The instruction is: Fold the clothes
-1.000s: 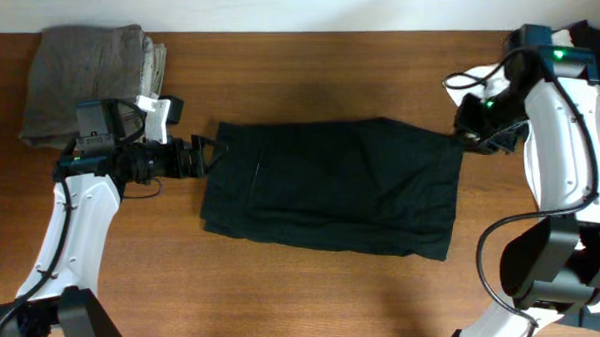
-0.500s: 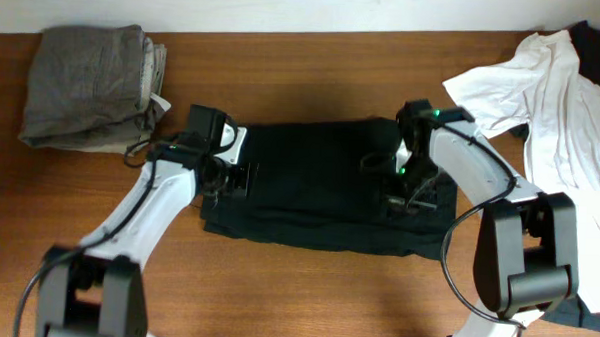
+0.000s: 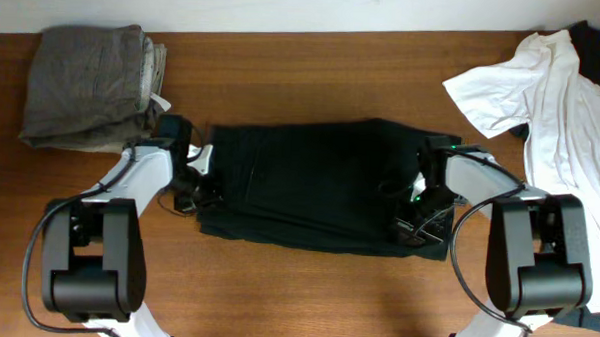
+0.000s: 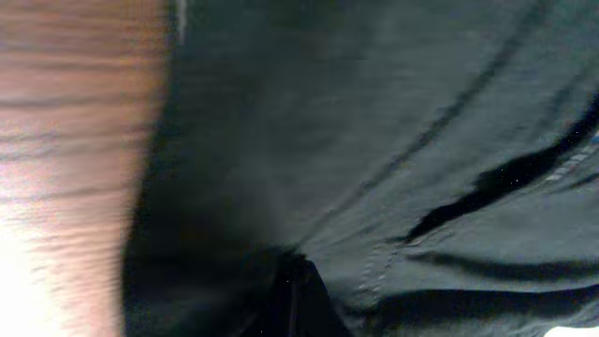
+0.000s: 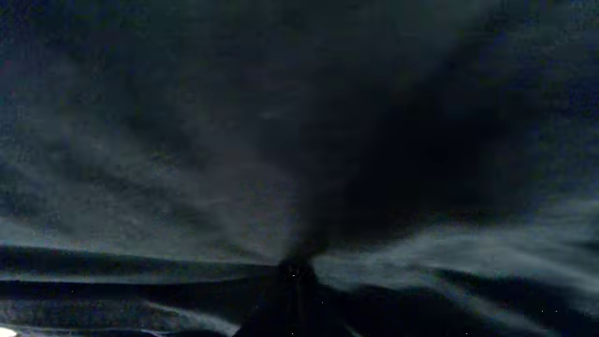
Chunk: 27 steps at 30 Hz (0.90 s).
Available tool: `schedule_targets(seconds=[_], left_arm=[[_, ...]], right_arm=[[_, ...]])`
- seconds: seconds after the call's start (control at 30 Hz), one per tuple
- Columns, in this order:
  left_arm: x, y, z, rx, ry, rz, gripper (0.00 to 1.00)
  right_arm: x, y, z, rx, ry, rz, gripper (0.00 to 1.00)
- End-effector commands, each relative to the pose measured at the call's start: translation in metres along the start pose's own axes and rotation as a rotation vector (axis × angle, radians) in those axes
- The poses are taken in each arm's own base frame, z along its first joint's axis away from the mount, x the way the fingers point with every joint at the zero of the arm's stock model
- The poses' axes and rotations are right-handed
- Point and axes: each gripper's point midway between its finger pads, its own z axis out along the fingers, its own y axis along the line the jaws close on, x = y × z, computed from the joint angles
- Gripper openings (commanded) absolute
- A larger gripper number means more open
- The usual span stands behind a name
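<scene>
Two arms: both reach in low over the black garment (image 3: 324, 184), one at each short end.
Black garment: lies flat as a wide folded rectangle in the middle of the table (image 3: 306, 289); its layers are hard to tell apart, dark on dark.
Left gripper (image 3: 191, 181): at the garment's left edge, where cloth meets bare wood. Its wrist view is smeared by blur; the fingers (image 4: 298, 304) show only as a narrow dark wedge against dark cloth, so one cannot tell whether they are apart or pinched.
Right gripper (image 3: 417, 211): on the garment's right end, near the front corner. In its wrist view the fingertips (image 5: 295, 300) are drawn together, with creases of cloth fanning out from them: clamped on the black garment.
Grey folded pile (image 3: 88, 81): far left corner, well apart from the black garment.
White garment (image 3: 543, 82): crumpled at the far right, partly cut off by the frame edge.
Dark cloth (image 3: 595, 34): far right corner, mostly out of frame; what it is cannot be told.
</scene>
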Motion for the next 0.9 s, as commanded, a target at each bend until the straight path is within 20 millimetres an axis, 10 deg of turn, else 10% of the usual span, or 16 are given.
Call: schedule_targets(seconds=[0.0, 0.27, 0.4, 0.5, 0.67, 0.87], left_arm=[[0.007, 0.046, 0.001, -0.126, 0.035, -0.121, 0.00], [0.012, 0.061, -0.044, -0.162, -0.033, -0.223, 0.00], [0.000, 0.035, -0.100, -0.119, -0.234, -0.158, 0.00], [-0.004, -0.011, -0.127, -0.034, -0.346, -0.011, 0.00], [-0.002, -0.058, -0.075, -0.007, -0.241, 0.161, 0.00], [0.011, -0.030, -0.005, -0.058, -0.017, 0.095, 0.00]], right_arm=[[-0.016, -0.036, 0.005, 0.151, -0.070, 0.057, 0.04], [-0.052, -0.023, -0.051, 0.220, -0.207, 0.024, 0.04], [-0.064, -0.018, -0.113, 0.265, -0.336, 0.056, 0.04], [-0.056, -0.027, -0.118, 0.275, -0.316, 0.065, 0.04], [-0.044, -0.057, -0.079, 0.294, -0.232, 0.120, 0.04], [-0.028, -0.067, -0.039, 0.253, -0.155, 0.135, 0.04]])
